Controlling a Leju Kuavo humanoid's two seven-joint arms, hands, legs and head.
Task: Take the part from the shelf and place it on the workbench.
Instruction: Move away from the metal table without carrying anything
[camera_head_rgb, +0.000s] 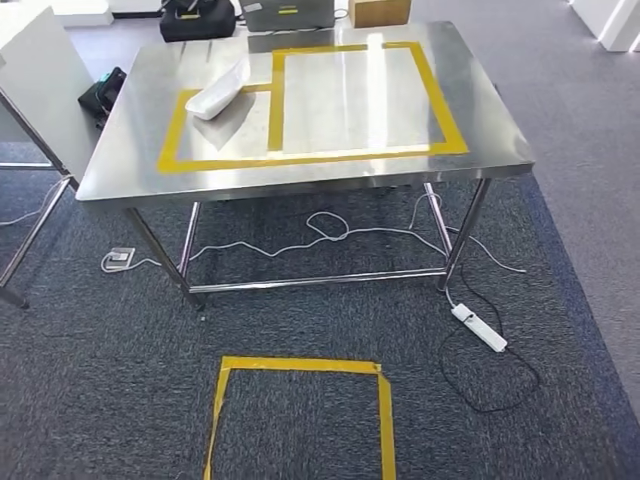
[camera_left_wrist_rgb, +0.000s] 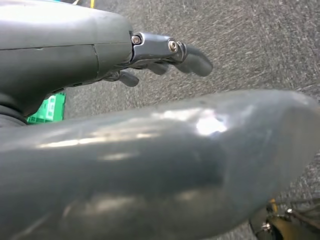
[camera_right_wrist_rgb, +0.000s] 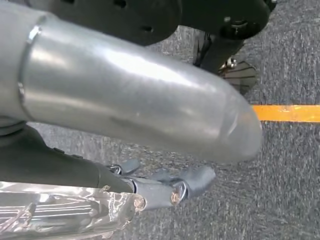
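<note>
A brushed steel workbench (camera_head_rgb: 483, 130), shiny and smooth, carries glossy yellow tape (camera_head_rgb: 445, 115) and a smooth white plastic part (camera_head_rgb: 217, 95). Below lies rough, matt grey carpet (camera_head_rgb: 302, 320). My left hand (camera_left_wrist_rgb: 166, 55) is smooth grey plastic with dark metal links; my right hand (camera_right_wrist_rgb: 166, 187) looks the same.

Both hands are built alike: the left hand (camera_left_wrist_rgb: 166, 57) and right hand (camera_right_wrist_rgb: 166, 187) show dark grey fingers, silver screws and glossy grey covers.

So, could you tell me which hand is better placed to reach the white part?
Left, probably: the white part lies on the table toward its left, that arm's side; left hand and right hand both hang over carpet.
</note>
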